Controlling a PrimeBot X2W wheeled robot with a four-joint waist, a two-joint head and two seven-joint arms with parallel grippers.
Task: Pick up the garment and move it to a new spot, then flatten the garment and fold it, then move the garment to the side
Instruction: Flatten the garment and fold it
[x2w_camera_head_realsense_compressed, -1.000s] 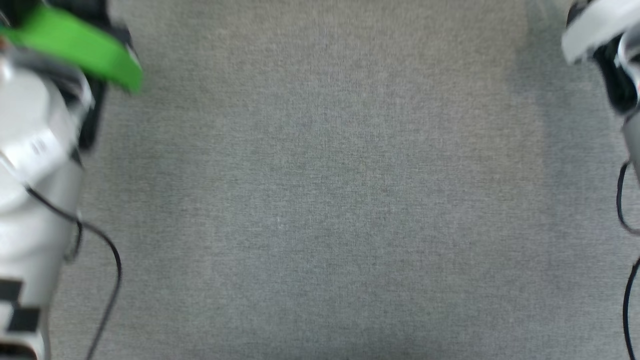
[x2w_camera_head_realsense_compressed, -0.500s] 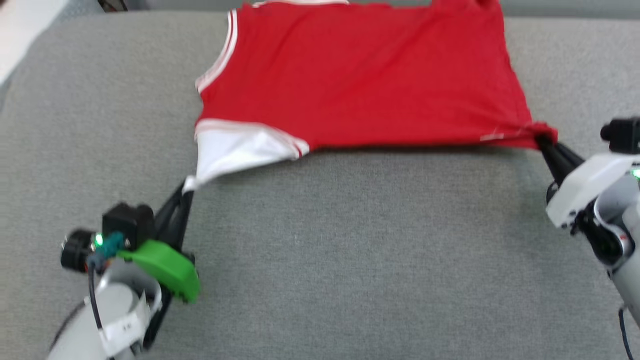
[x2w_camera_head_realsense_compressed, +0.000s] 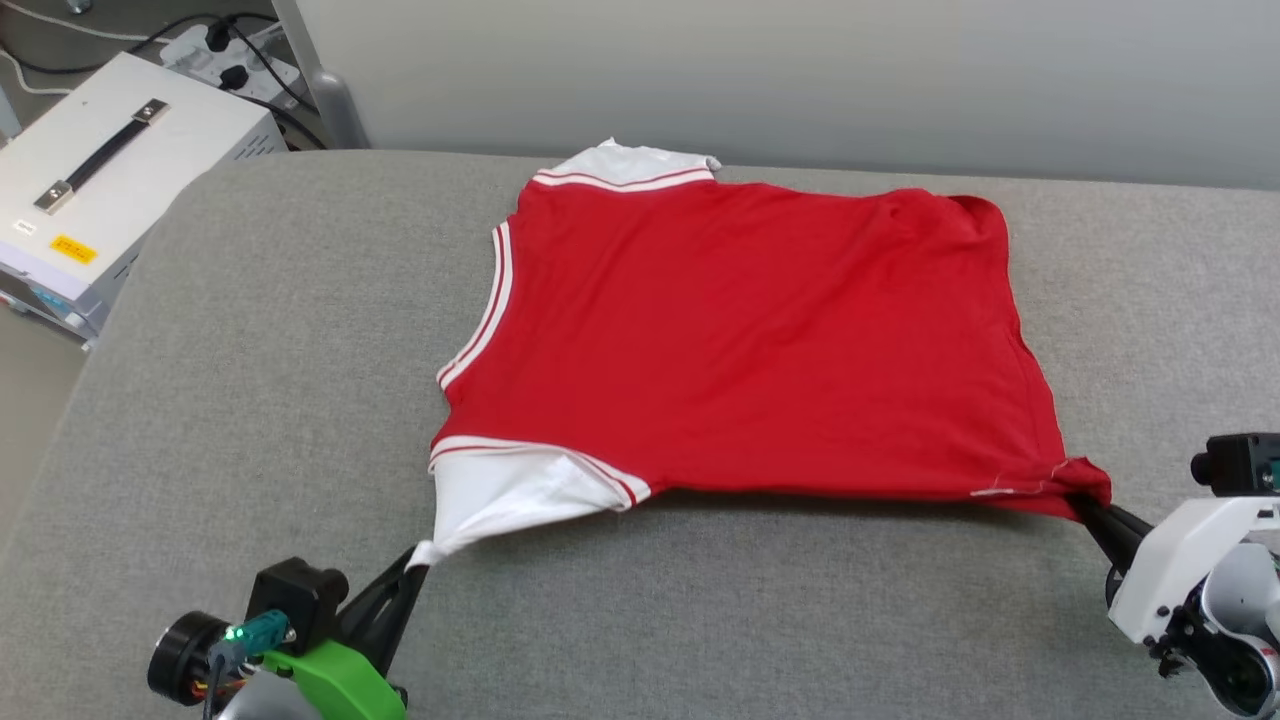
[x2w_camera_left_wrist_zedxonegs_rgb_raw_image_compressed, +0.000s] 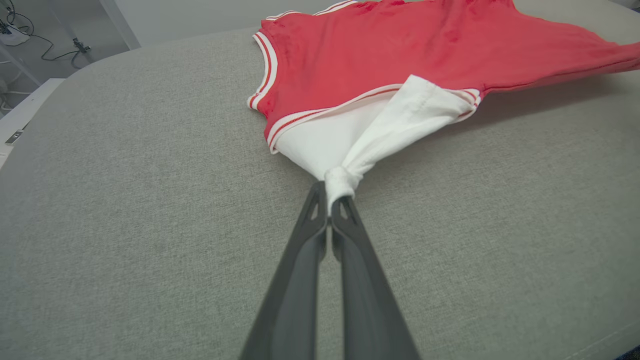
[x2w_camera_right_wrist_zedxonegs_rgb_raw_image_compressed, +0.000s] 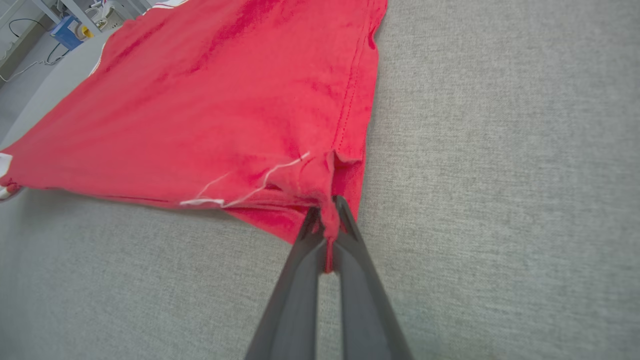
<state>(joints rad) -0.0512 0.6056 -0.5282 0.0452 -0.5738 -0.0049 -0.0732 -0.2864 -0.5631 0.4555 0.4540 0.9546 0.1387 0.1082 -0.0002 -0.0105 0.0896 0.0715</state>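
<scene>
The garment (x2w_camera_head_realsense_compressed: 740, 340) lay spread on the counter (x2w_camera_head_realsense_compressed: 250, 350), right of centre and toward the far side. My left end effector (x2w_camera_head_realsense_compressed: 415, 565) stood at the near left, clamped on the tip of the nearer sleeve. My right end effector (x2w_camera_head_realsense_compressed: 1085, 505) stood at the near right, clamped on the garment's near right corner. A box (x2w_camera_head_realsense_compressed: 110, 170) sat off the counter, beyond its far left corner.
</scene>
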